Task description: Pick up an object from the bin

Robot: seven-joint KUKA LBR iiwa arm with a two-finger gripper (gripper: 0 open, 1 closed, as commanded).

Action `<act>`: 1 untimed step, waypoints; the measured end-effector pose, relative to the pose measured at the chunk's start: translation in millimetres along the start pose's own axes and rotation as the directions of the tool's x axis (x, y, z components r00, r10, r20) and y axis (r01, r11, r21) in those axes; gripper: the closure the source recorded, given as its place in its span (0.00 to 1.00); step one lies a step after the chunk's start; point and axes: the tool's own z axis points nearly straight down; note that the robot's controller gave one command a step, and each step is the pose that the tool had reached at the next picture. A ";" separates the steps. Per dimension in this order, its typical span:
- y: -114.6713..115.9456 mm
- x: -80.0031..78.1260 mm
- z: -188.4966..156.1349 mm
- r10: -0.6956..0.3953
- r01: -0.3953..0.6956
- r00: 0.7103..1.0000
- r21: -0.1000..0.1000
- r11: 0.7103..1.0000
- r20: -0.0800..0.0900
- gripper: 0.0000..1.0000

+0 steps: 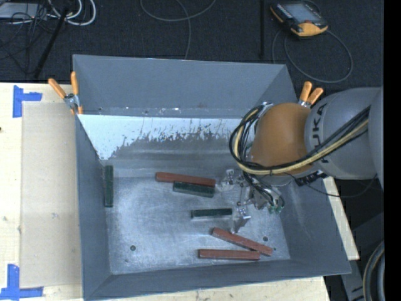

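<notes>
My gripper [241, 217] hangs low in the right part of the bin, under the orange wrist cover. Its fingertip stands just right of a short dark green bar [211, 213] lying flat on the bin floor. Just below the fingertip lie two reddish-brown bars, one slanted [241, 241] and one level [229, 254] near the front wall. Up and to the left, a longer reddish-brown bar [185, 179] lies against another dark green bar [193, 189]. I see nothing between the fingers.
A dark green bar [108, 185] lies along the left wall, end pointing to the back. The arm and its cables cover the bin's right rear corner.
</notes>
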 end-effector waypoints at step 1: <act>7.2 0.0 4.7 0.273 -0.273 0.962 0.001 0.962 0.014 1.00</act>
